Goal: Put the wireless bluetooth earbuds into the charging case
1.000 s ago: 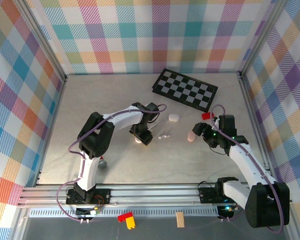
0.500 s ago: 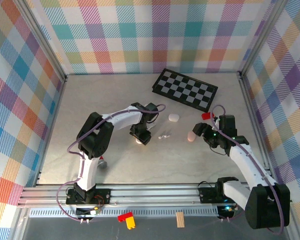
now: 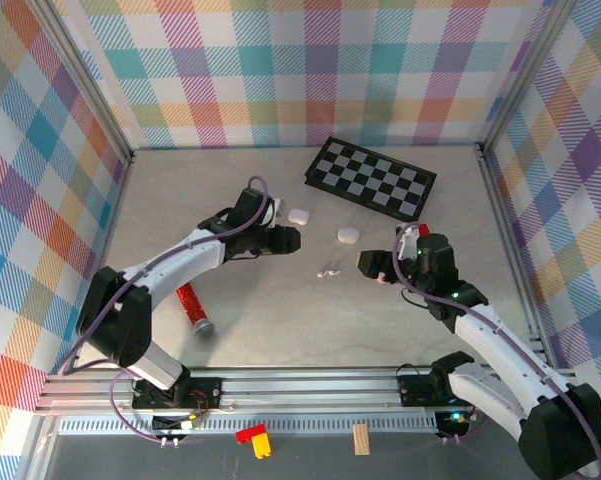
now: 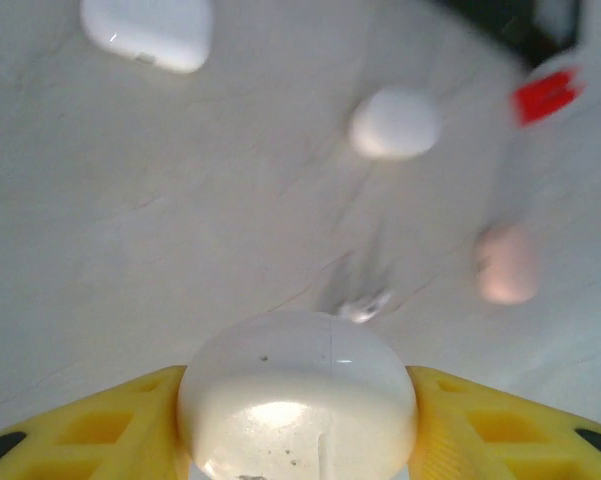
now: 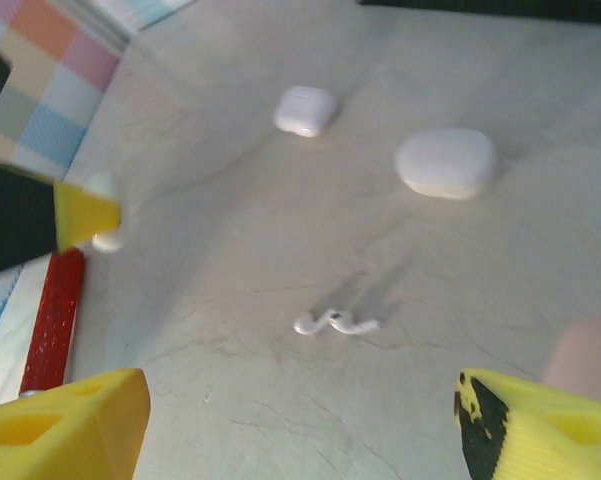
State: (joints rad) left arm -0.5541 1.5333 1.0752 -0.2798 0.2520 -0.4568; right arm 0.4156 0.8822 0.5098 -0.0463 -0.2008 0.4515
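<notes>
Note the white charging case (image 4: 298, 395) pinched in the left gripper (image 3: 285, 240), left of the middle of the table (image 3: 200, 190); judged a steadying grip, keeping the case presented for loading. Locate the earbuds (image 3: 330, 270), white, lying loose near the table's middle, between both grippers, apart from each. Read the right gripper (image 3: 372, 265) as spread and empty, hovering just right of the earbuds beside a pink case (image 3: 382, 276); judged poised for the pick. Disregard the square white case (image 3: 299, 215) and the oval white case (image 3: 349, 235) nearer the far edge
</notes>
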